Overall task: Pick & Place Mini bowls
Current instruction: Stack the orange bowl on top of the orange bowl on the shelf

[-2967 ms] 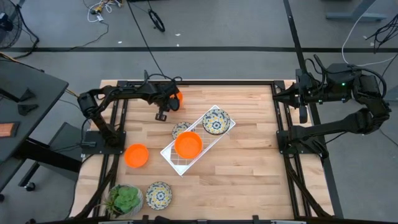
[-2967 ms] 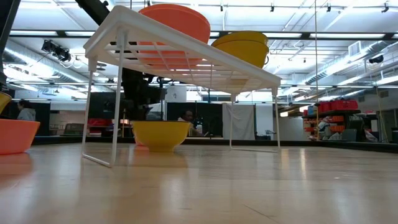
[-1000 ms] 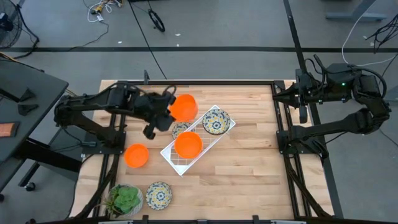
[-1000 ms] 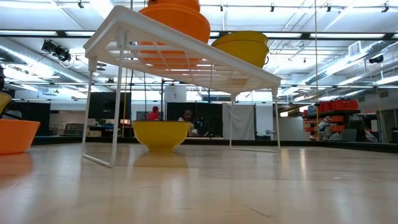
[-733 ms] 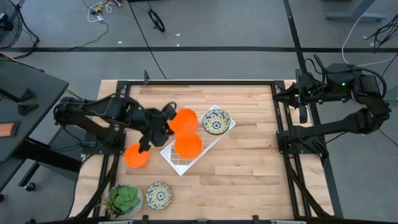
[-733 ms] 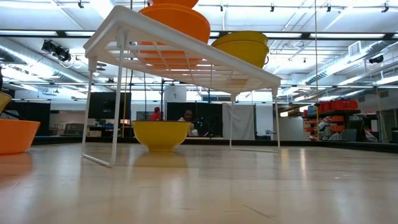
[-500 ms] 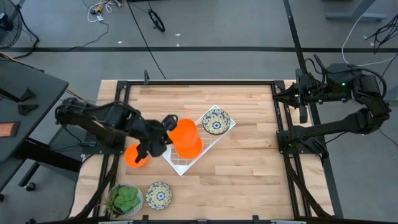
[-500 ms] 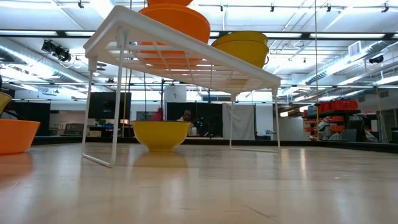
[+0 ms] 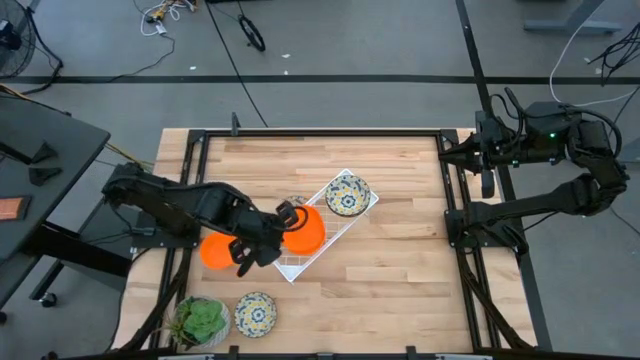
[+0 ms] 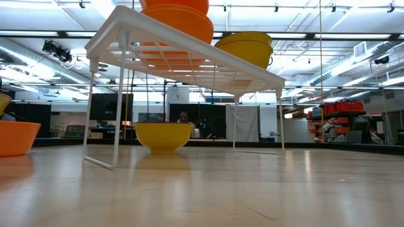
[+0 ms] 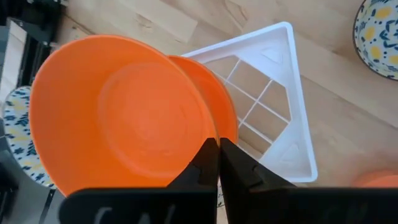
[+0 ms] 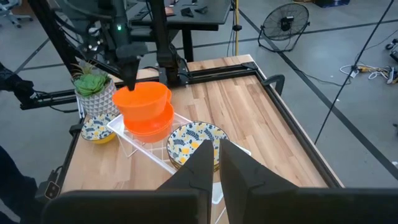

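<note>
My left gripper (image 9: 287,220) (image 11: 218,148) hovers over the near-left end of the white wire rack (image 9: 335,215) (image 11: 277,93), shut on a plain orange mini bowl (image 9: 306,229) (image 11: 121,115) (image 12: 145,96). This bowl sits right above a second orange bowl (image 11: 225,107) (image 12: 150,126) (image 10: 180,22) that stands on the rack. A floral bowl (image 9: 347,194) (image 12: 189,140) stands on the rack's far end. Another floral bowl (image 9: 292,204) (image 10: 163,136) is on the table under the rack. My right gripper (image 12: 215,163) is shut, parked past the table's right edge. My left gripper pinches the held orange bowl's rim (image 11: 210,138) between its two fingers, one inside the bowl and one outside. The fingers come slanting down from the table's left. The bowl is about upright, its base down in the orange bowl on the rack; I cannot tell if it rests there.
A third orange bowl (image 9: 216,250) (image 10: 16,135) lies on the table left of the rack. A floral bowl (image 9: 255,313) and a potted green plant (image 9: 203,320) (image 12: 93,84) stand at the near-left corner. The table's right half is bare wood (image 9: 400,260).
My left gripper has carried the orange bowl from left of the rack's far end toward the near edge and up, until it stands over the orange bowl on the rack. It has stayed shut on the rim throughout.
</note>
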`<act>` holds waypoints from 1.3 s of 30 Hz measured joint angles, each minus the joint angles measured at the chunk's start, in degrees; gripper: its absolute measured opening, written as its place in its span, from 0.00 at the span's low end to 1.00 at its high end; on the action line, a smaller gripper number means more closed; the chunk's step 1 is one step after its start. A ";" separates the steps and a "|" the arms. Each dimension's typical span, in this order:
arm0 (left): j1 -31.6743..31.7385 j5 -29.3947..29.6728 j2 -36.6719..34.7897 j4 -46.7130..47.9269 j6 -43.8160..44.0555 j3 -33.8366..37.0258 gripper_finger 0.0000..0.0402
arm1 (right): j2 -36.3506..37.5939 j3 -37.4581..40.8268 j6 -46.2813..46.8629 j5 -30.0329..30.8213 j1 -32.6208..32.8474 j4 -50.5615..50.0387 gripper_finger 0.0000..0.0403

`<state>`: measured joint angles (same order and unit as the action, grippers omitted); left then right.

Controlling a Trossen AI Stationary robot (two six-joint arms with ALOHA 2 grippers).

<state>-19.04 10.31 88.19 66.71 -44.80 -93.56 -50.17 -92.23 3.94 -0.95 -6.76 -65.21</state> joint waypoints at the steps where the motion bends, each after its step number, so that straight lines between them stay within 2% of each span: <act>1: 0.08 -0.01 0.33 0.01 -0.04 0.00 0.01 | 0.00 0.01 0.01 -0.01 0.00 0.01 0.08; 22: 1.21 1.52 2.97 2.21 0.64 0.04 0.01 | 0.02 0.01 0.00 -0.01 0.00 0.04 0.08; 35: 1.26 -0.17 3.05 2.15 0.60 0.07 0.04 | 0.00 0.01 0.01 0.01 0.00 0.04 0.08; 39: 1.26 -2.22 3.05 2.09 0.13 0.07 0.08 | 0.02 0.01 0.01 0.02 0.00 0.04 0.08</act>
<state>-17.78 8.08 91.24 68.80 -44.67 -93.49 -50.15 -92.23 3.95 -0.93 -6.76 -65.17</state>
